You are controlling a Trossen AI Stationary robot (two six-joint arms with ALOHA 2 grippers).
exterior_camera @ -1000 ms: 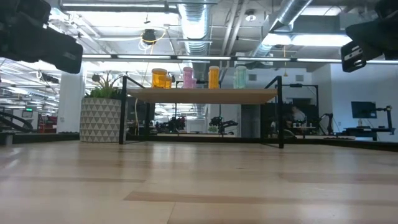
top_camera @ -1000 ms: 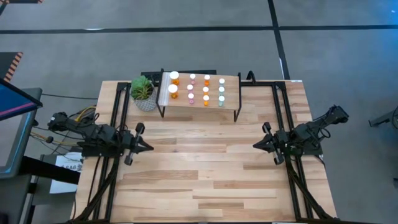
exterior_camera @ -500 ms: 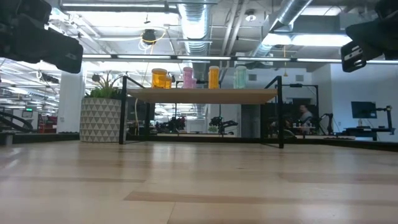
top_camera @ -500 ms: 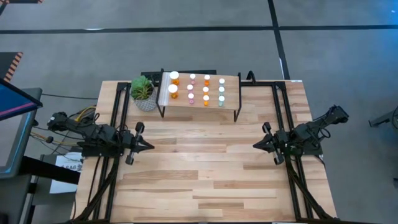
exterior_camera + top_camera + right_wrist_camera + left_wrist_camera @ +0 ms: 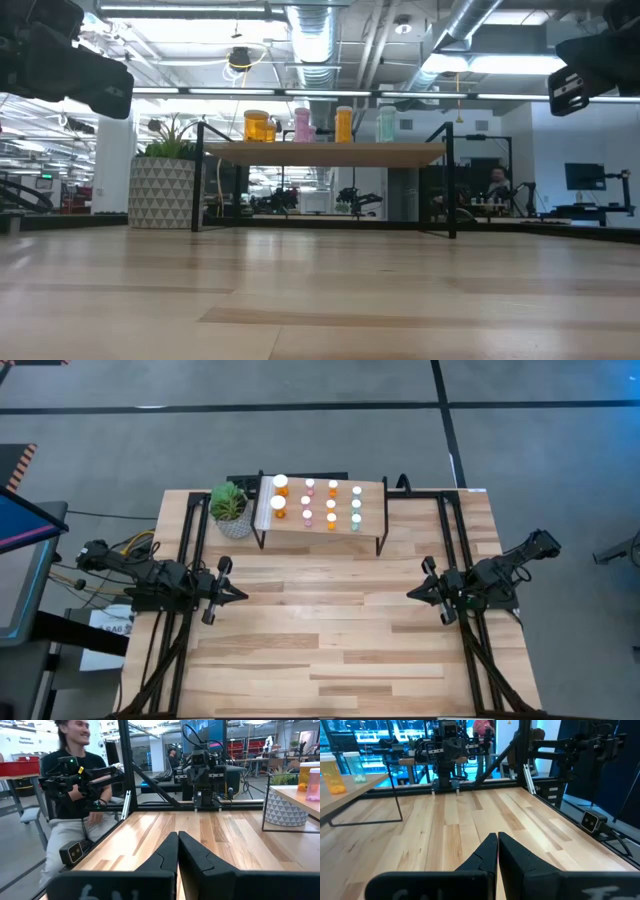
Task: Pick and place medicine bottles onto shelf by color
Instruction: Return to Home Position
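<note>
Well, from my seat the sorting looks finished. The medicine bottles [image 5: 331, 503] all stand on the shelf [image 5: 372, 506], which sits at the far middle of the surface [image 5: 320, 640], just right of a potted plant [image 5: 230, 510]. From above I read them in colour lines running near to far: two larger orange ones on the white strip at the shelf's left end, then a pink line, an orange line, and a teal line farthest right. Each line holds one colour as far as I can tell, though the caps hide much of the bodies. I find no bottle on the surface off the shelf, so I judge nothing is left to pick.

The left gripper [image 5: 238, 597] hangs over the left side of the surface, well apart from the shelf, its jaws pressed together on nothing. The right gripper [image 5: 412, 594] mirrors it over the right side, jaws likewise pressed together and carrying nothing. Both arms look tucked low and level, which I take for the parked pose. A person [image 5: 75, 795] sits beyond the surface's near edge, clear of both arms.
</note>
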